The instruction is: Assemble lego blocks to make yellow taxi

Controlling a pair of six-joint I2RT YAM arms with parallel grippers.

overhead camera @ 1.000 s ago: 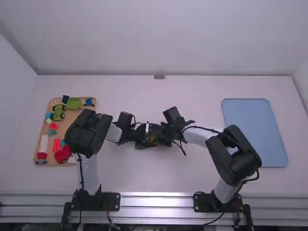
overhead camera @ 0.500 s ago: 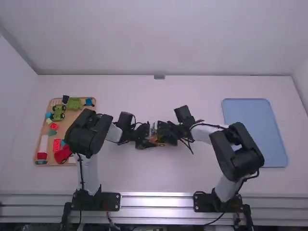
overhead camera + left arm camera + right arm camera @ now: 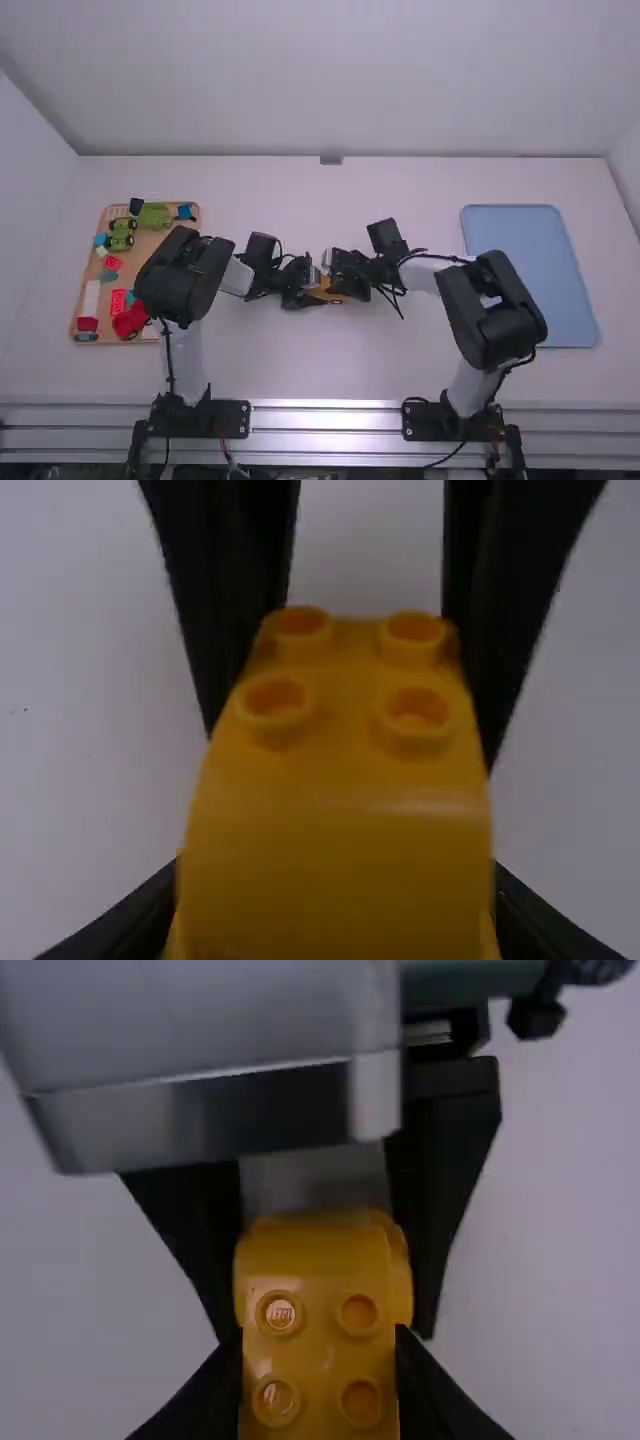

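- I have the yellow block [image 3: 322,293] out over the middle of the table [image 3: 400,360], between my two claws, its studs turned up toward both wrist cameras.
- My left claw [image 3: 306,296] is closed around it: in the left wrist view its fingers [image 3: 150,910] sit against opposite flanks, down by the smooth curved end.
- My right claw [image 3: 345,278] has it too: in the right wrist view its fingers [image 3: 215,1390] flank the studded end, one on each side.
- So the two claws grip the same piece from opposite ends, facing each other; I can't tell whether its underside touches the table.
- Off to my left is the tray [image 3: 150,240], carrying green cars [image 3: 122,234], a red car [image 3: 130,320] and some loose blocks [image 3: 119,302].
- Well apart to my right, the blue mat [image 3: 530,270] lies flat on the table.
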